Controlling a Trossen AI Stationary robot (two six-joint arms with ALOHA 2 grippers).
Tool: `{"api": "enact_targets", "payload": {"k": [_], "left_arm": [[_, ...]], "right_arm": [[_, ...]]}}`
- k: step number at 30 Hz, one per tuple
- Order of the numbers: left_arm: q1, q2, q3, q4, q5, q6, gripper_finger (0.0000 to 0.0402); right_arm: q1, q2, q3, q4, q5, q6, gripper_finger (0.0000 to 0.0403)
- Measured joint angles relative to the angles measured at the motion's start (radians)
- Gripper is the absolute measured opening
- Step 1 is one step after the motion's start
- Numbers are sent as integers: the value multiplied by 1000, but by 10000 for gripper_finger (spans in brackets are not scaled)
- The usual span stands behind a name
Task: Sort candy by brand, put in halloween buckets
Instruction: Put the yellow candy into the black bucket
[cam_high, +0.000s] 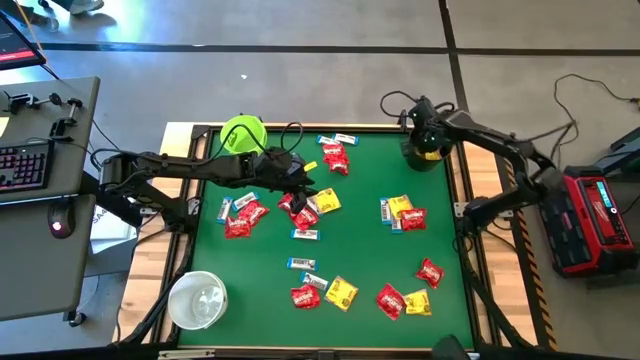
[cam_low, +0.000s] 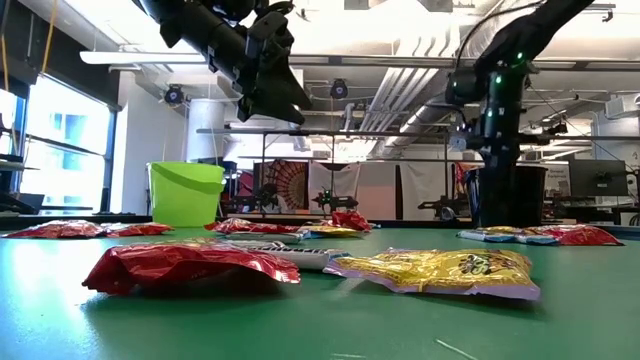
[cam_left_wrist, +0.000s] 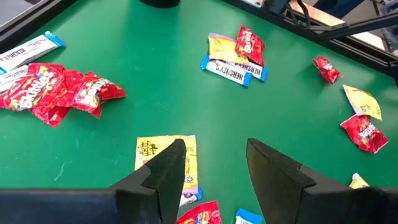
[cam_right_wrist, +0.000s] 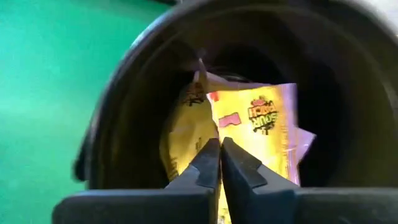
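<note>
Candy lies scattered on the green table: red packets (cam_high: 240, 222), yellow packets (cam_high: 341, 292) and slim white-and-blue bars (cam_high: 302, 264). A lime green bucket (cam_high: 243, 133) stands at the far left, a black bucket (cam_high: 424, 155) at the far right and a white bucket (cam_high: 197, 300) at the near left. My left gripper (cam_left_wrist: 214, 165) hangs open above the table near its middle, over a yellow packet (cam_left_wrist: 163, 152). My right gripper (cam_right_wrist: 219, 158) is shut, pointing down into the black bucket's mouth (cam_right_wrist: 124, 93), above yellow packets (cam_right_wrist: 261, 124) lying inside.
A pile of red packets (cam_left_wrist: 53, 90) and a bar with packets (cam_left_wrist: 233, 71) lie beyond the left gripper. More candy sits along the near right (cam_high: 405, 300). A raised frame (cam_high: 465, 250) borders the table. A keyboard desk (cam_high: 30, 165) stands at the left.
</note>
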Motion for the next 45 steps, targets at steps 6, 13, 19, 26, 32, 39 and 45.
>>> {"api": "enact_targets", "payload": {"k": [6,13,19,26,32,39,45], "left_arm": [[0,0,0,1,0,0,161],[0,0,0,2,0,0,161],[-4,0,0,2,107,0,161],[-97,0,0,4,211,-26,144],[-170,0,0,4,71,-126,122],[-207,0,0,4,-6,-230,102],[-232,0,0,3,-14,-228,92]], "right_arm": [[-15,71,0,80,-69,4,1],[-16,1,0,79,-76,13,1],[4,-177,0,53,-152,-20,0],[165,-387,0,29,-161,-24,0],[111,-394,0,45,-20,-77,0],[-13,-319,0,51,-32,-184,0],[-41,-205,0,65,-58,-185,0]]}}
